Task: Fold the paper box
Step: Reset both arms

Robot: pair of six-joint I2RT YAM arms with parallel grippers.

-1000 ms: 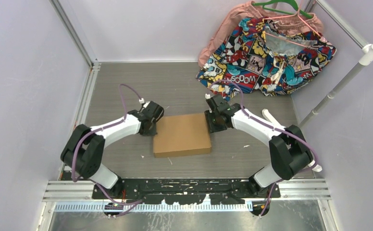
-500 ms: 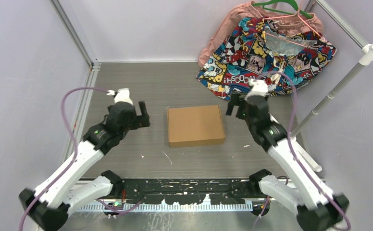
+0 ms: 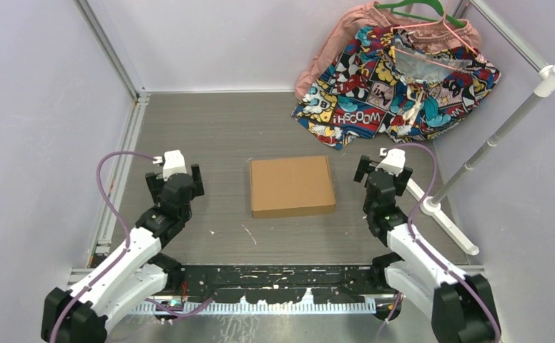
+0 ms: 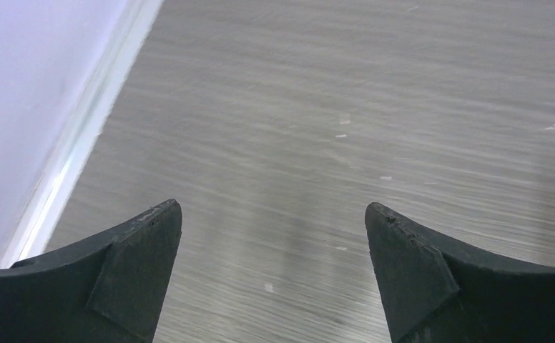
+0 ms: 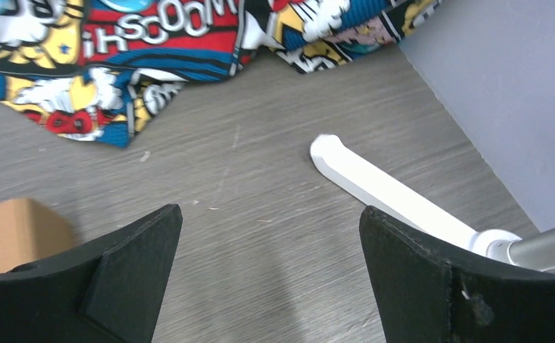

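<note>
The paper box (image 3: 292, 186) is a closed, shallow brown cardboard box lying flat in the middle of the grey table; one corner of the box (image 5: 13, 232) shows at the left of the right wrist view. My left gripper (image 3: 174, 177) hovers well to the box's left, open, with only bare table between its fingers (image 4: 271, 214). My right gripper (image 3: 383, 171) is off to the box's right, also open and holding nothing (image 5: 271, 214). Neither gripper touches the box.
A comic-print cloth (image 3: 396, 78) and a pink garment on a green hanger (image 3: 418, 11) lie at the back right. A white stand foot (image 5: 382, 189) with a slanted pole (image 3: 503, 128) sits by the right wall. A metal rail (image 3: 121, 164) borders the left side.
Both grippers let go of the box, opened wide and moved up and outwards. The box shifted slightly right and back, then lay still.
</note>
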